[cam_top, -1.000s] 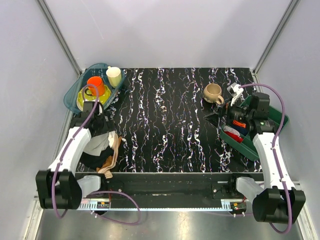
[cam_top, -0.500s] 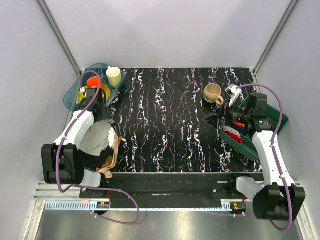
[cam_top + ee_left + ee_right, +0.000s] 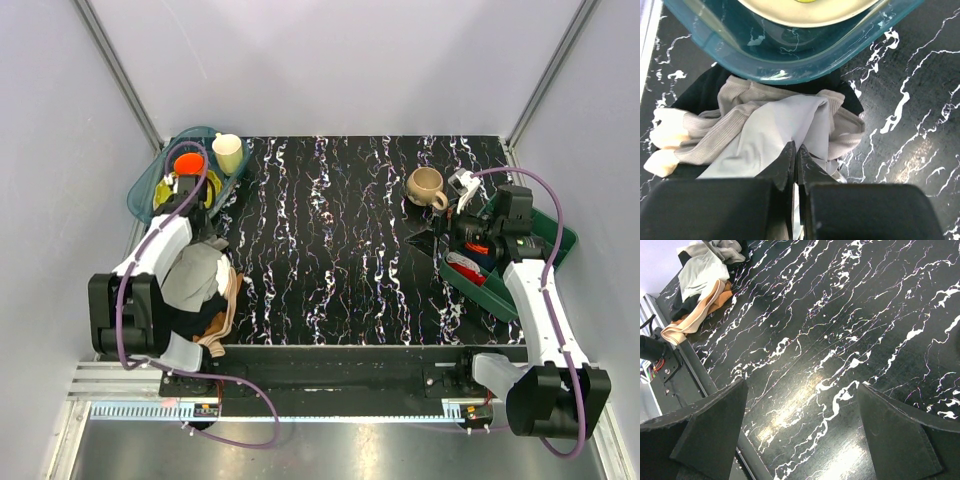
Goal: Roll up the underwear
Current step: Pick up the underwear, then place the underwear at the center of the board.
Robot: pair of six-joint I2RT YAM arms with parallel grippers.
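The light grey soft fabric underwear (image 3: pixel 775 130) lies on top of a heap of clothes at the left edge of the black white-veined table (image 3: pixel 330 230), just below the teal plastic tub (image 3: pixel 790 75). In the left wrist view its long axis runs from lower left to upper right, and its hemmed end points at the tub. The left gripper (image 3: pixel 794 152) is clenched on a fold near its tub-side end, the jaws pressed together. A ribbed grey cloth (image 3: pixel 705 132) lies beside and under it. A tan-beige cloth (image 3: pixel 225 312) trails from the heap's lower right. The right gripper (image 3: pixel 801 385) hangs released, jaws wide apart, above bare table near the beige mug (image 3: pixel 425 185).
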